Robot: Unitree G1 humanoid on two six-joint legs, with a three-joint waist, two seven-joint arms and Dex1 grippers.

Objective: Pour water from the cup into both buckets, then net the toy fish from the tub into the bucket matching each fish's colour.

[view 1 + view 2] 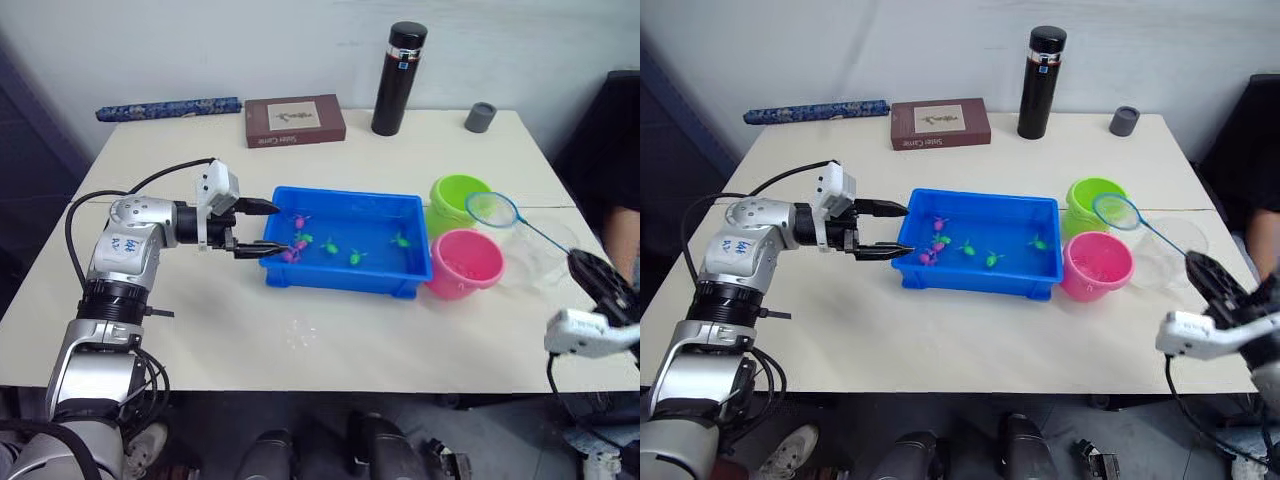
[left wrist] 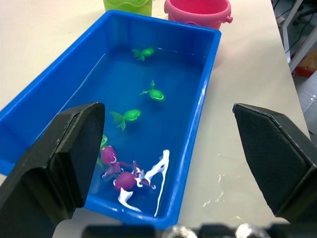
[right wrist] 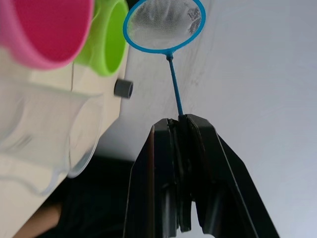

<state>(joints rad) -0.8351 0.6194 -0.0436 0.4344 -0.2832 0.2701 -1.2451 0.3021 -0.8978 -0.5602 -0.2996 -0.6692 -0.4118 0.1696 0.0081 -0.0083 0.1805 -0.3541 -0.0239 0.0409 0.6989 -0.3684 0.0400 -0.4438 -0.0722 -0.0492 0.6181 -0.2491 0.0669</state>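
We see the left hand (image 1: 258, 228) spread wide at the left end of the blue tub (image 1: 390, 212), one finger over the rim and one outside it, grasping nothing. Green and pink toy fish (image 2: 126, 116) float inside. The right hand (image 3: 182, 130) is clenched on the net (image 1: 492, 209) handle, the hoop lifted above the green bucket (image 1: 455, 193), beside the pink bucket (image 1: 466, 260) and clear cup (image 1: 1168, 258) on the tabletop (image 1: 300, 340)

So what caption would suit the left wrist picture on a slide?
Open left gripper straddling the blue tub's near end, green and pink toy fish floating inside.
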